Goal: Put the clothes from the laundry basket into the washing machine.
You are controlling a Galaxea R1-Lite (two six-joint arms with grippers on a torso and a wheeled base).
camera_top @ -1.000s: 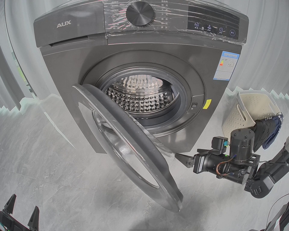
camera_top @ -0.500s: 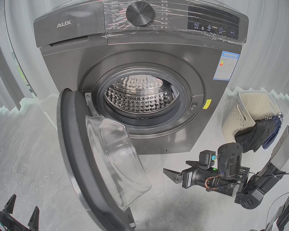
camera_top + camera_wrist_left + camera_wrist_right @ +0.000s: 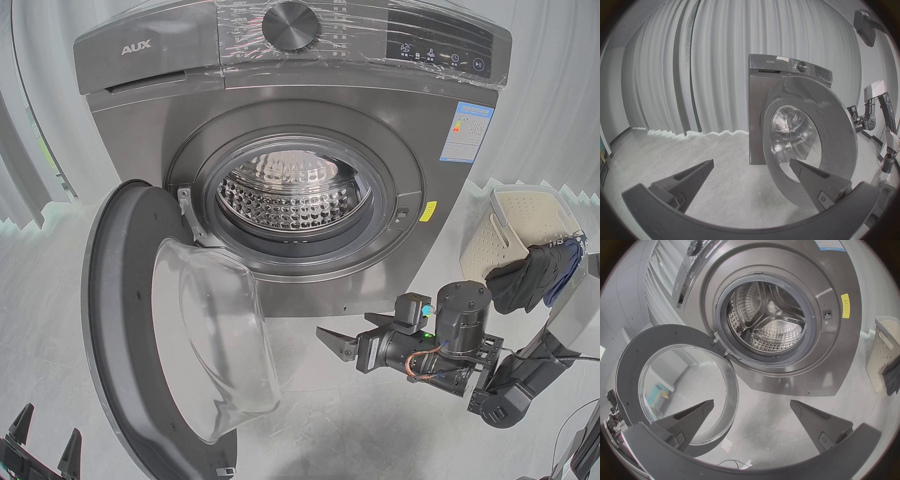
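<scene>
The grey washing machine (image 3: 281, 94) stands ahead with its round door (image 3: 156, 325) swung wide open to the left and its steel drum (image 3: 294, 187) bare inside. A cream laundry basket (image 3: 519, 225) sits on the floor to the machine's right, with dark clothes (image 3: 537, 275) draped over its rim. My right gripper (image 3: 337, 340) hangs open and holds nothing, low in front of the machine, between door and basket. My left gripper (image 3: 44, 440) is open at the lower left, well clear of the door. The basket (image 3: 886, 352) and drum (image 3: 770, 318) also show in the right wrist view.
Grey tiled floor (image 3: 350, 425) lies free in front of the machine. White curtains (image 3: 693, 78) hang behind and beside it. The open door blocks the space left of the drum mouth.
The door has swung from half-open to fully open toward the left. My right gripper has drawn back left, away from the door's edge. The head view shifted slightly.
</scene>
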